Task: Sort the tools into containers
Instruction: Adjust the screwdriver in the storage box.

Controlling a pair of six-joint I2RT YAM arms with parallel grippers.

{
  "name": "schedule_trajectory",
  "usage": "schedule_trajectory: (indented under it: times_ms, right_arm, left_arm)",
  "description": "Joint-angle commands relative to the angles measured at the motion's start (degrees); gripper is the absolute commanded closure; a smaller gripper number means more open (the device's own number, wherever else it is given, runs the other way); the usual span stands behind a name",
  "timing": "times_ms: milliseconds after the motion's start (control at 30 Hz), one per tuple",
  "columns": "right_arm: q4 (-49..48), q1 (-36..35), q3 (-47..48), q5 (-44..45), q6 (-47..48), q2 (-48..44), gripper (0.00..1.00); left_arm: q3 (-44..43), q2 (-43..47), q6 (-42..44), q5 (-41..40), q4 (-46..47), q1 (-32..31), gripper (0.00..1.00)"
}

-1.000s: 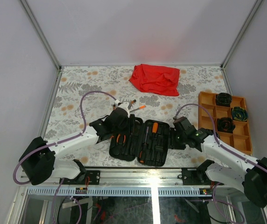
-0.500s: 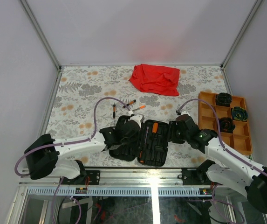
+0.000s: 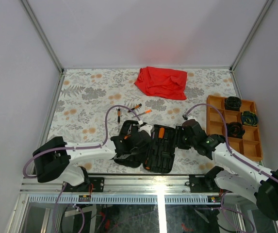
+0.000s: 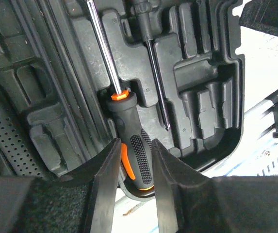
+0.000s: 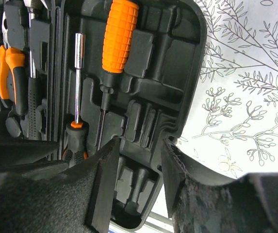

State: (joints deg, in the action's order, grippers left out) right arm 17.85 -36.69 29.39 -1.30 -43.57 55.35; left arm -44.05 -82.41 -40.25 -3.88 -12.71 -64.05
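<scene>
The black case [image 3: 164, 156] lies open near the front edge. My left gripper [image 3: 138, 138] [image 4: 135, 145] is over its left half, and its fingers are part open just above a black-and-orange screwdriver [image 4: 129, 114] lying in its moulded slot. My right gripper [image 3: 181, 138] [image 5: 139, 145] straddles the case's [image 5: 177, 63] right rim, one finger inside and one outside, both tips above it. Also in the case are an orange-handled screwdriver [image 5: 120, 29], a nut driver [image 5: 78, 63] and pliers [image 5: 10, 73]. Three loose screwdrivers [image 3: 135, 107] lie on the table behind the case.
The orange tray [image 3: 253, 141] stands at the right edge with black rolls [image 3: 234, 103] in its far compartments. A red cloth [image 3: 161, 82] lies at the back centre. The metal rail runs just in front of the case.
My left gripper came from beside the loose screwdrivers toward the front, over the case, and its jaws narrowed above the screwdriver handle. The right gripper barely shifted along the case's rim.
</scene>
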Motion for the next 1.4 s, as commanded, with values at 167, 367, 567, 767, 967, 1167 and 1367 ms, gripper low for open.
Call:
schedule_trajectory:
  times_ms: [167,367,567,767,967,1167,1367]
  right_arm:
    - [-2.1,-0.2,0.5,0.0,-1.1,-0.8,0.56]
    - [-1.6,-0.2,5.3,0.5,-1.3,1.9,0.58]
    - [-1.5,-0.9,9.6,1.1,-2.3,5.5,0.60]
    - [0.6,-2.3,12.4,3.5,-2.6,8.0,0.60]
    - [1.6,-4.5,15.8,5.1,-2.7,11.7,0.60]
    - [5.2,-5.6,21.5,6.9,-0.6,17.7,0.60]
    - [2.1,-6.0,23.4,5.1,-1.3,21.9,0.61]
  left_arm:
    - [-0.8,-1.8,-1.5,-0.1,2.9,-0.8,0.72]
    - [0.5,-1.8,-2.4,0.8,3.9,-1.2,0.73]
    - [3.5,-1.0,-4.2,2.3,7.0,-1.2,0.74]
    - [5.0,0.5,-5.6,1.6,6.4,-1.2,0.74]
    - [6.8,1.0,-5.5,1.1,6.4,-1.2,0.74]
    - [8.6,0.9,-6.4,0.4,7.1,-1.2,0.75]
    - [9.5,1.3,-6.7,-0.4,7.1,-1.2,0.76]
